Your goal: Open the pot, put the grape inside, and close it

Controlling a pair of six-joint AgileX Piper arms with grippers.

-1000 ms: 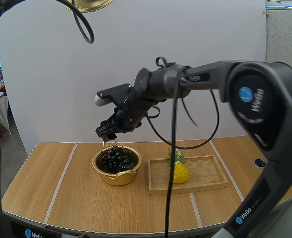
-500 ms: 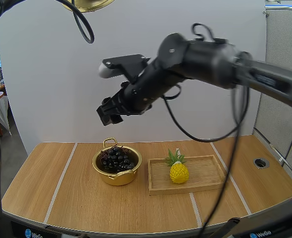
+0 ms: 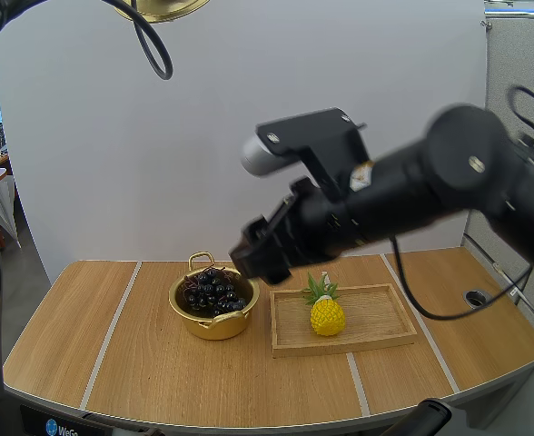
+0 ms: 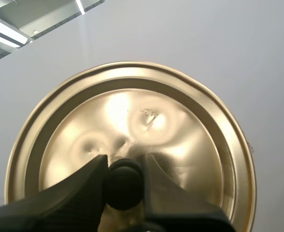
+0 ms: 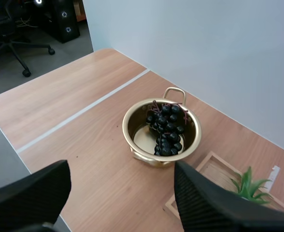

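Light wooden worktop (image 3: 140,363) stands before a plain white wall (image 3: 94,136). On it sits a golden pot (image 3: 212,325), uncovered, and the bunch of grapes (image 3: 212,292) lies inside it, the dark berries piled toward the side with a loop handle (image 3: 201,261). Just beside the pot, at its right in the high view, lies a wooden tray (image 3: 380,318); I cannot tell if the two touch. A small yellow pineapple (image 3: 327,316) stands upright on the tray, in the half nearer to the pot.

The right hand (image 5: 120,170) hangs high above the worktop, well apart from the pot. Its two black fingers (image 5: 200,203) stand wide from each other with nothing between them: the hand is released. Through the gap the right wrist view looks down on the pot with the grapes in it and on a corner of the tray. In the high view this hand is seen between pot and tray, above them.

The left hand (image 4: 124,164) grasps the lid (image 4: 190,125) of the pot. Its fingertips pinch the black knob (image 4: 124,188) from both sides, and the round golden lid shows its top face, with the white wall behind it. In the high view a part of the lid's golden rim is at the upper edge, far above the worktop and the pot.
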